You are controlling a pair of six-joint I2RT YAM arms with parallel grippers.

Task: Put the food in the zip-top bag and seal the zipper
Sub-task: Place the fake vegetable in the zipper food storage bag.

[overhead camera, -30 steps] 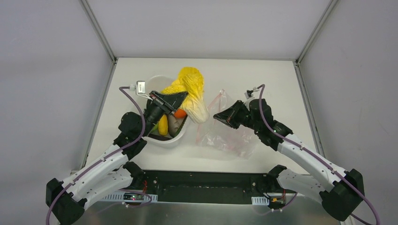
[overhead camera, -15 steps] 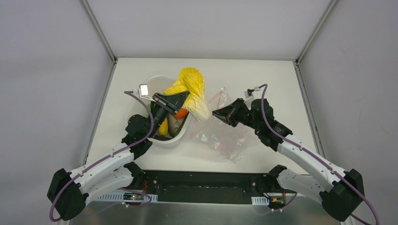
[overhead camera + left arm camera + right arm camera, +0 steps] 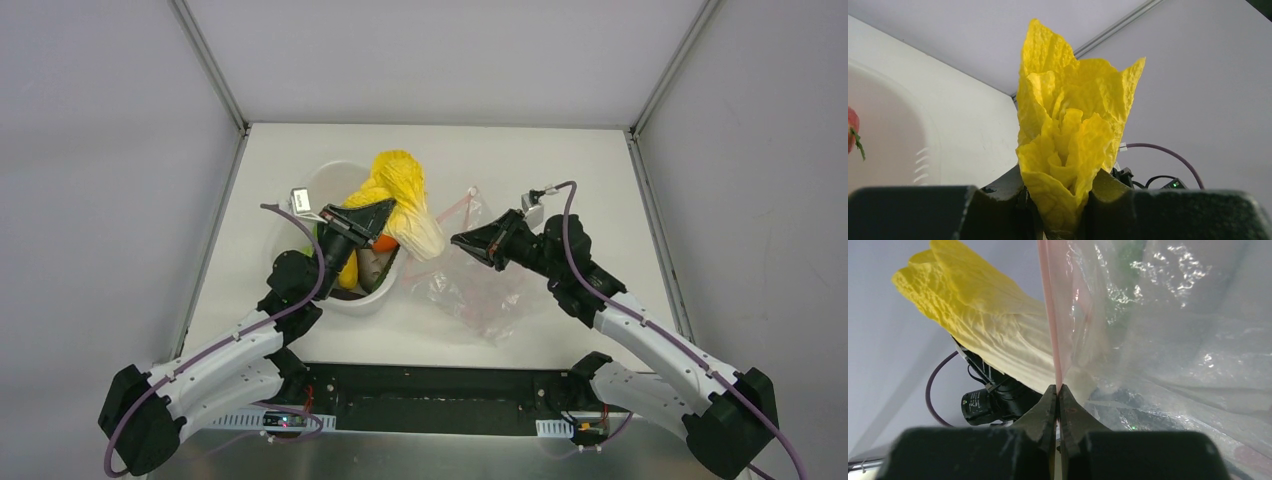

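Over the white tub point(image 3: 318, 182) on the L, my left gripper point(image 3: 372, 218) is clamped on the yellow toy cabbage point(image 3: 405, 195), pale end near the zip-top bag point(image 3: 478, 295). Other food, e.g. an orange piece point(image 3: 384, 242), sits in the tub. On the R, my right gripper point(image 3: 1058, 390) is pinched tight on the pink zipper point(image 3: 1047, 300), lifting the mouth. Step, I judge: loading the cabbage. Next: steer it into the opening. Can't tell how wide that gapes; prob. needs spreading.
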